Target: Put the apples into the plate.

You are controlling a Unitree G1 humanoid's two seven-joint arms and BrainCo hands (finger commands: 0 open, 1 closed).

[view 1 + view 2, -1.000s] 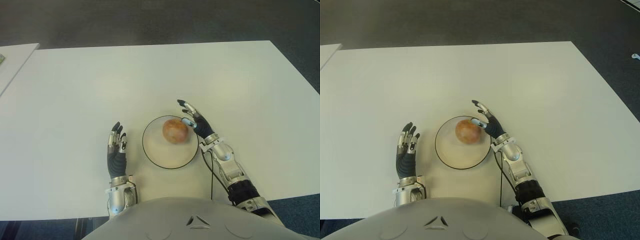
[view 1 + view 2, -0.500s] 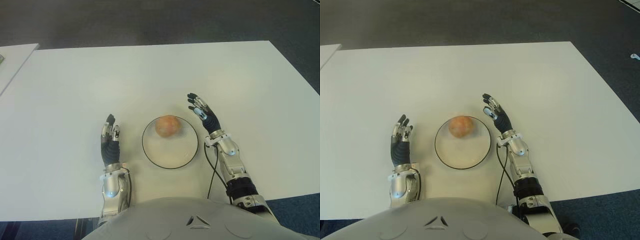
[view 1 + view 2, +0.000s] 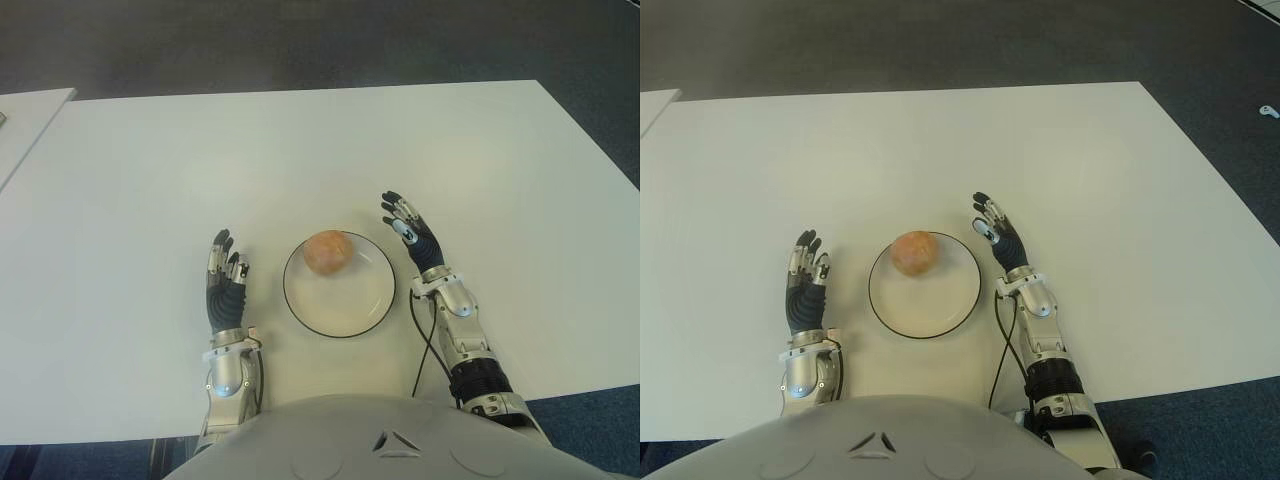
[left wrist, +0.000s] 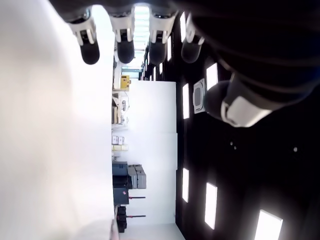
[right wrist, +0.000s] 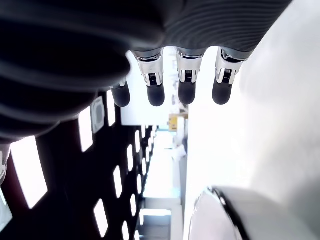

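A wide white table stands on a dark floor. Near its front edge is a white plate with a dark rim, and one apple lies in the far part of it. The left hand is just left of the plate, fingers straight and apart, holding nothing. The right hand is just right of the plate, fingers spread, also holding nothing.

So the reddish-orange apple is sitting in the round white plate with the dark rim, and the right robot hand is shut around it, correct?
Not quite. The reddish-orange apple does sit in the round white plate with the dark rim, but the right robot hand is open beside the plate, holding nothing. The left eye view shows it; the right wrist view shows extended fingers.
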